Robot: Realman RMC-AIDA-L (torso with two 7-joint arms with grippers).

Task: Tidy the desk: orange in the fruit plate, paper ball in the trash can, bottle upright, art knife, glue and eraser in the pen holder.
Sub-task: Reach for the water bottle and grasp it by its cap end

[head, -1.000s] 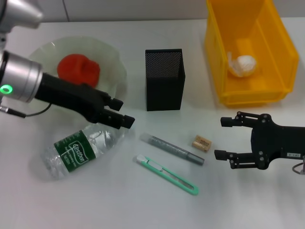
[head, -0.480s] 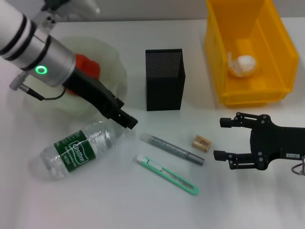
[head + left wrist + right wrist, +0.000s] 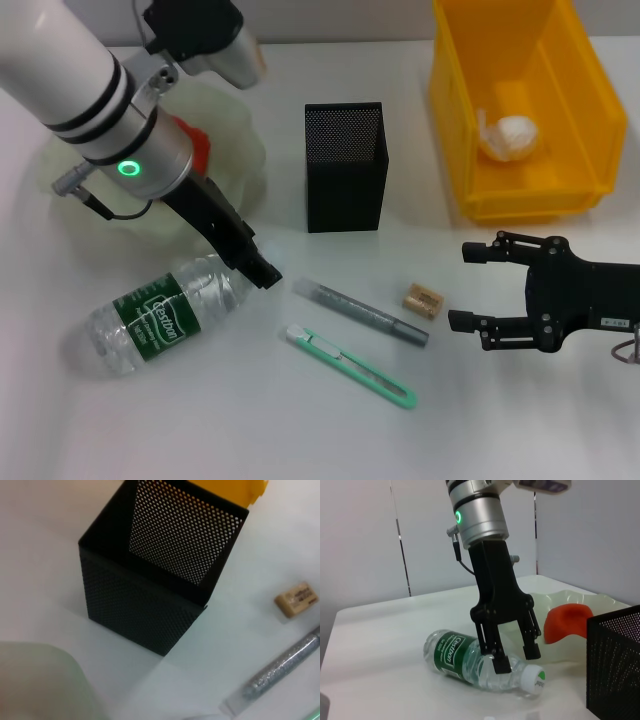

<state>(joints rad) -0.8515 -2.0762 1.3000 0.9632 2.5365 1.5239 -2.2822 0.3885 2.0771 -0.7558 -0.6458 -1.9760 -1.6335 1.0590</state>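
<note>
Orange (image 3: pixel 192 140) sits in the fruit plate (image 3: pixel 240 130) and paper ball (image 3: pixel 512 135) in the trash can (image 3: pixel 590 90). The left pincer (image 3: pixel 512 655), released, straddles the lying bottle (image 3: pixel 165 312) (neck end). Right pincer (image 3: pixel 480 290) waits released by the eraser (image 3: pixel 422 299); glue (image 3: pixel 360 311) and art knife (image 3: pixel 350 366) remain on the desk (image 3: pixel 250 420).

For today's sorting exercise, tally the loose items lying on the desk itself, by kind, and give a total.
Bottle: 1
Glue stick: 1
Art knife: 1
Eraser: 1
Total: 4
</note>
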